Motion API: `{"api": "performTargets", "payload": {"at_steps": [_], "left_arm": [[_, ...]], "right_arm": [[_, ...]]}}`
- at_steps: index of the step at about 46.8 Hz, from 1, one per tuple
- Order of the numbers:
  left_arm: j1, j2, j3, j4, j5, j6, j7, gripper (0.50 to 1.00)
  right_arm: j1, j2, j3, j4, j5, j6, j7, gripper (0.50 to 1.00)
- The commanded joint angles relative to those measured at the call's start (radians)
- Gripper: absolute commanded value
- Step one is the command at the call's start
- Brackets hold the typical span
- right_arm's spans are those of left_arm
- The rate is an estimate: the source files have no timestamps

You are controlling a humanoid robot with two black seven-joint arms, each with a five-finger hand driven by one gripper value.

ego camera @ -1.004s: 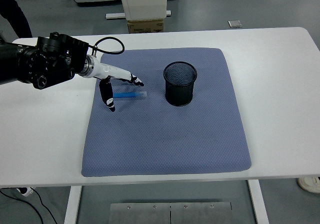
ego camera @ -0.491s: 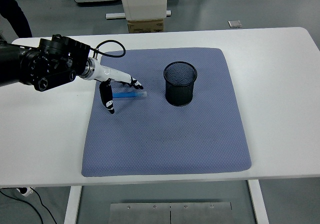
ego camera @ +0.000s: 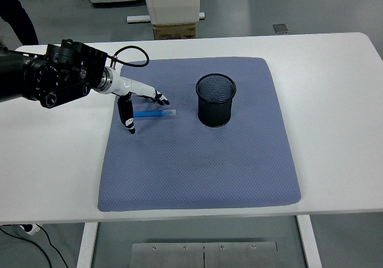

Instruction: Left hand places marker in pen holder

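The wide white table (ego camera: 335,88) carries everything, its near edge running along the bottom of the view. Spread over its middle is a square blue-grey quilted fabric mat (ego camera: 197,160), which gives the smaller things a soft, non-slip bed. The bulky black left arm (ego camera: 48,79) reaches in from the left edge, low over the table, so that its hand can work at mat height.

On the far right part of the mat stands the round black wire-mesh pen holder (ego camera: 215,100), upright with its mouth open to the top and apparently empty, ready to take something dropped in from above.

The white-and-black left hand (ego camera: 134,100) is angled down over the mat's left side, fingers spread rather than clenched: the thumb (ego camera: 128,118) points down on the near side while the other fingertips (ego camera: 160,98) reach past the far side. Between them, flat on the mat, lies the slim blue marker (ego camera: 152,113), well apart from the holder. The hand straddles it, but no grasp looks closed yet.
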Motion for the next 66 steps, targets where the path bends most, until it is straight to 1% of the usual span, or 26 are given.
{"api": "performTargets", "payload": {"at_steps": [1,10,16,18,23,30,32,37,39,40,51,54,57,66], "left_arm": [[0.000,-0.006,-0.005,0.000,0.008,-0.002,0.000,0.968],[0.000,-0.013,-0.006,0.000,0.016,0.000,0.000,0.959],[0.000,-0.022,-0.008,0.000,0.035,0.000,0.000,0.915],[0.000,-0.022,-0.008,0.000,0.037,0.000,0.000,0.912],[0.000,-0.022,-0.012,0.000,0.037,0.000,0.000,0.886],[0.000,-0.022,-0.012,0.000,0.039,0.000,0.000,0.871],[0.000,-0.023,-0.011,0.000,0.039,0.000,0.000,0.859],[0.000,-0.022,-0.012,0.000,0.054,0.000,0.000,0.813],[0.000,-0.022,-0.012,0.000,0.057,0.000,-0.002,0.807],[0.000,-0.022,-0.012,-0.002,0.062,0.000,-0.002,0.783],[0.000,-0.022,-0.012,-0.002,0.062,0.002,-0.002,0.777],[0.000,-0.022,-0.011,-0.002,0.062,0.002,-0.002,0.760],[0.000,-0.022,-0.011,-0.002,0.062,0.002,-0.002,0.719],[0.001,-0.022,-0.011,-0.002,0.065,0.002,-0.002,0.710]], "right_arm": [[0.001,0.000,0.000,0.000,0.000,0.000,0.000,1.000],[0.000,0.000,0.000,0.000,0.000,0.000,0.000,1.000],[0.001,0.000,0.000,0.000,0.000,0.000,0.000,1.000],[0.001,0.000,0.000,0.000,0.000,0.000,0.000,1.000],[0.000,0.000,0.000,0.000,0.000,0.000,0.000,1.000],[0.001,0.000,0.000,0.000,0.000,0.000,0.000,1.000],[0.001,0.000,0.000,0.000,0.000,0.000,0.000,1.000],[0.001,0.000,0.000,0.000,0.000,0.000,0.000,1.000],[0.001,0.000,0.000,0.000,0.000,0.000,0.000,1.000],[0.000,0.000,0.000,0.000,0.000,0.000,0.000,1.000],[0.001,0.000,0.000,0.000,0.000,0.000,0.000,1.000],[0.000,0.000,0.000,0.000,0.000,0.000,0.000,1.000],[0.001,0.000,0.000,0.000,0.000,0.000,0.000,1.000],[0.001,0.000,0.000,0.000,0.000,0.000,0.000,1.000]]}}
